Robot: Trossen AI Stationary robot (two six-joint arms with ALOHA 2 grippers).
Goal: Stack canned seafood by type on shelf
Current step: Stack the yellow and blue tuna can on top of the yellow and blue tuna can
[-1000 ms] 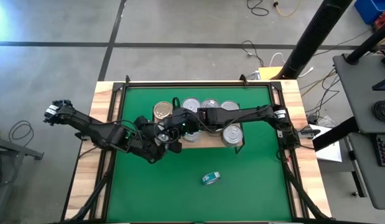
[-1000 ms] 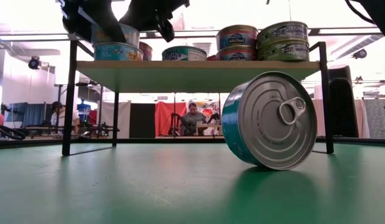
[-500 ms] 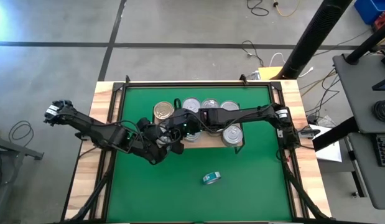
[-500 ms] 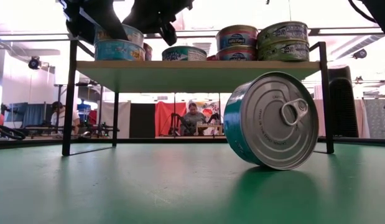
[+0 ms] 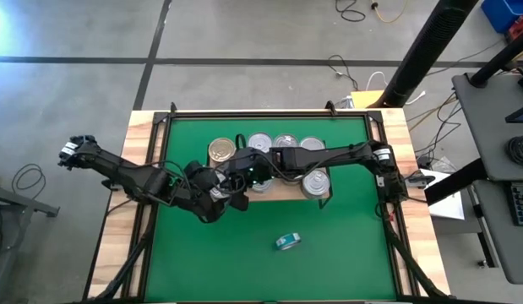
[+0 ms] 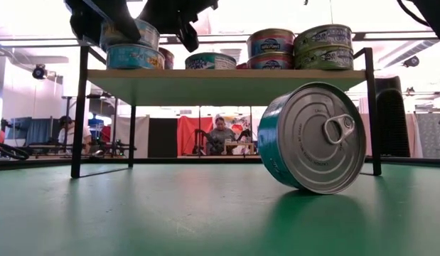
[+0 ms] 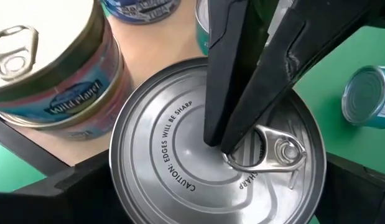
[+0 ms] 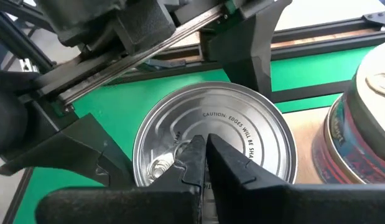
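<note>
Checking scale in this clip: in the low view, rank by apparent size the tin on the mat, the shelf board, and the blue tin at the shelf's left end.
1. Shelf board, widest.
2. Tin on the mat, on its edge; it looks big mostly because it is nearest the camera.
3. Blue tin, smallest, partly hidden by the arms.

A robotics lab or workshop: grey concrete floor [image 5: 244, 42] with loose cables [image 5: 354, 10] at the upper right of the high view, a desk [image 5: 498, 127] at the right edge, and people seated [image 6: 220, 136] at benches behind the table
</note>
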